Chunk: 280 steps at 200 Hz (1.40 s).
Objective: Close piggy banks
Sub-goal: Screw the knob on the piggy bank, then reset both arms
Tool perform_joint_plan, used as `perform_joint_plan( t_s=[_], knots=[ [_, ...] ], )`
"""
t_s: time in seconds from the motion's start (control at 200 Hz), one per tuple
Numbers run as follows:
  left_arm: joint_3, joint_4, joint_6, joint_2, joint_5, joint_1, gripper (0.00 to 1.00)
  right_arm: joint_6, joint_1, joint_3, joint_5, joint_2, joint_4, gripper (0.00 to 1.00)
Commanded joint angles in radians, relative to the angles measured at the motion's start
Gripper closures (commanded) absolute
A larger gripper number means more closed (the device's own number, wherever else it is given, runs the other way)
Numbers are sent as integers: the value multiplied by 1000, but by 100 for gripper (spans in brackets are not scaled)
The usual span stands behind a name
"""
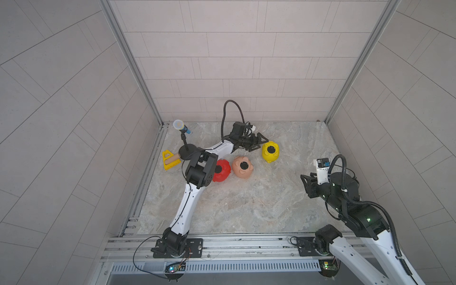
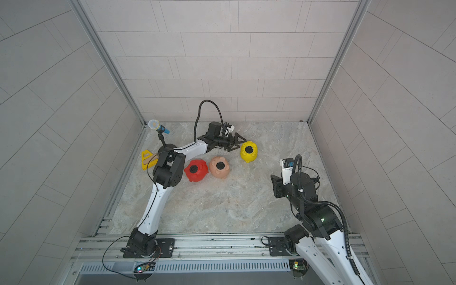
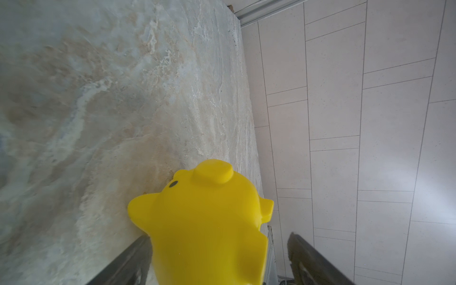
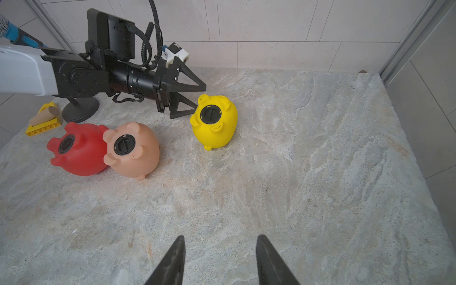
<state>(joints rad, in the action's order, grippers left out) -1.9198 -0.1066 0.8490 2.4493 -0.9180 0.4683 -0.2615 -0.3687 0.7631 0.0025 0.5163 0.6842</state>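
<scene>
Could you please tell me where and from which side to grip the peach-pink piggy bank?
Grip the peach-pink piggy bank across its rounded body, from above, jaws on the sides facing toward and away from the back wall. It lies belly-up, black plug on top, and the red piggy bank touches one flank, likely blocking a jaw.

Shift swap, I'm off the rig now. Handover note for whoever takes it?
Left gripper: open, fingertips at the yellow pig, not gripping it.
Right gripper: open, empty, over bare table.
Red pig and peach pig lie side by side; the yellow pig lies apart. All have their bellies up.
Done: a black plug shows in each belly hole.
Left: probably only checking that the plugs are seated.
</scene>
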Motion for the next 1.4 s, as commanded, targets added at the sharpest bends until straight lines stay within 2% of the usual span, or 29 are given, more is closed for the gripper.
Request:
perform_joint_plan(
  t_s=[0.0,0.1,0.22,0.345,0.43,0.52,0.61,0.705,0.746,0.831,0.971,1.046,1.116,1.206,1.396],
  knots=[
    [-7,-3,-2,-97,0,-10,7,11,-6,2,17,-1,2,52],
    [34,-2,-5,-163,10,-13,7,12,-5,2,20,-1,3,52],
    [175,-4,-35,-319,32,-18,7,11,-6,1,23,-7,3,51],
    [474,-131,-11,-578,59,-37,7,10,-6,-1,28,-13,5,51],
    [661,-83,-86,-804,139,-46,7,8,-6,-2,35,-16,7,50],
    [834,71,-247,-1059,326,-47,7,6,-6,-4,38,-15,5,49],
    [995,191,-357,-1304,534,-46,7,-1,-5,-8,43,-15,0,48],
    [1169,280,-392,-1562,852,-45,7,-10,-6,-16,54,-11,-6,46],
    [1250,286,-383,-1681,962,-43,7,-11,-7,-19,58,-6,-8,45],
    [1418,257,-419,-1932,1109,-40,7,-15,-6,-22,79,11,-8,45],
    [1599,215,-474,-2220,1353,-37,8,-17,-7,-44,115,51,-22,44],
    [1667,173,-512,-2282,1420,-39,8,-2,-6,-58,134,68,-38,43],
    [1686,140,-550,-2276,1464,-38,9,10,-5,-88,167,72,-76,41],
    [1690,96,-607,-2210,1515,-40,10,18,-6,-172,178,55,-165,39],
    [1747,-147,-820,-2021,1594,-42,9,8,1,-326,238,15,-371,36]
  ],
)
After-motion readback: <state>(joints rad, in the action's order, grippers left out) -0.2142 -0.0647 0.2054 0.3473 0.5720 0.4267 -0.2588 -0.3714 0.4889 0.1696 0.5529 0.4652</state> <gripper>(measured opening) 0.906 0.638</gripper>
